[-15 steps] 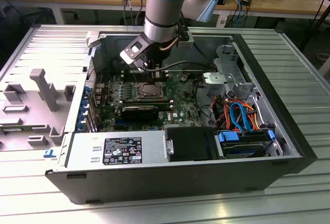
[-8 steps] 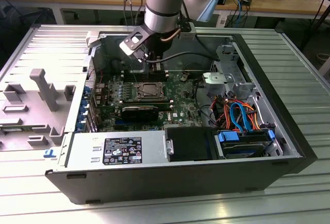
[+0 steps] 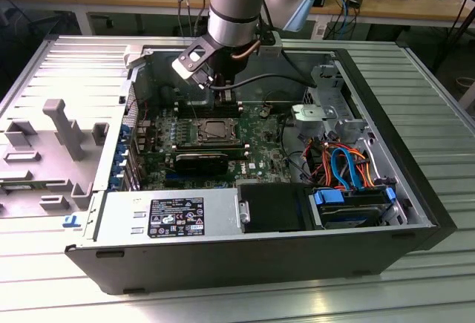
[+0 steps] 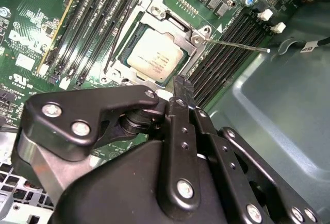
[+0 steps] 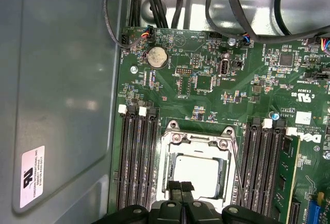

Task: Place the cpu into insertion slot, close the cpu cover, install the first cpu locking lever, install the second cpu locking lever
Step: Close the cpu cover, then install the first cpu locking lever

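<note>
The near wall of an open computer case [image 3: 245,263] and its power supply [image 3: 171,215] face the exterior camera, with the case lying on a ribbed metal table [image 3: 415,293]. Reading from the exterior view's left, we see a grey plastic shroud [image 3: 52,141] laid aside. In the middle is the green motherboard [image 3: 260,156], with the arm standing over it. On the exterior view's right is a drive bay with blue and orange cables [image 3: 349,174].

The gripper [image 5: 180,185] hangs just above the edge of the insertion slot [image 3: 215,131], its two fingertips pressed together on nothing. The cpu [image 4: 154,54] lies flat in the slot. The cpu cover [image 5: 198,140] appears folded down around it, framing the silver top. Beside the socket a thin locking lever [image 4: 237,45] juts out over the memory slots [image 5: 136,157], and it looks unlatched to us.

We judge the work to stand at the first lever. To do it well, the closed fingertips should bear on the rod near its free end and stay clear of the chip. They should swing the rod down and tuck it sideways under its catch. The push has to be steady, since a thin rod can slip off the fingertips. We cannot confirm from these views that the cover is fully seated.
</note>
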Action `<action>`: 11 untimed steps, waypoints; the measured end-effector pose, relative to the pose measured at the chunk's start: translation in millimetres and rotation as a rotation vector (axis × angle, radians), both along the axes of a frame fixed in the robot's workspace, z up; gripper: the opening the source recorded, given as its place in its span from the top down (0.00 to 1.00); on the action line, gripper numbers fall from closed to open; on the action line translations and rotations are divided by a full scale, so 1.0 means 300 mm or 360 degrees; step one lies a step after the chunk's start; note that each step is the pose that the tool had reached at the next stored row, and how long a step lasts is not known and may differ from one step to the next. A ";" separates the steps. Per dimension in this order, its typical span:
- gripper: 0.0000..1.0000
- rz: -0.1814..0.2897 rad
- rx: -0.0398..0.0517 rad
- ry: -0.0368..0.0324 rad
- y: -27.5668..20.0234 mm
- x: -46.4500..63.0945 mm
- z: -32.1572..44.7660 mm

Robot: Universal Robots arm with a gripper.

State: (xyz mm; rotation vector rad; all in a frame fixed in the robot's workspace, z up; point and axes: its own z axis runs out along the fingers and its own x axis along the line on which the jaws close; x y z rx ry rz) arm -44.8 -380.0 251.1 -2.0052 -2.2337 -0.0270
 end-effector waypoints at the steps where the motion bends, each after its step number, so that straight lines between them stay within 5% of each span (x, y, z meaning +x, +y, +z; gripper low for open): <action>1: 0.89 0.0000 0.0000 0.0000 0.000 0.000 0.000; 11: 0.89 0.0034 0.0000 0.0000 0.000 0.000 0.001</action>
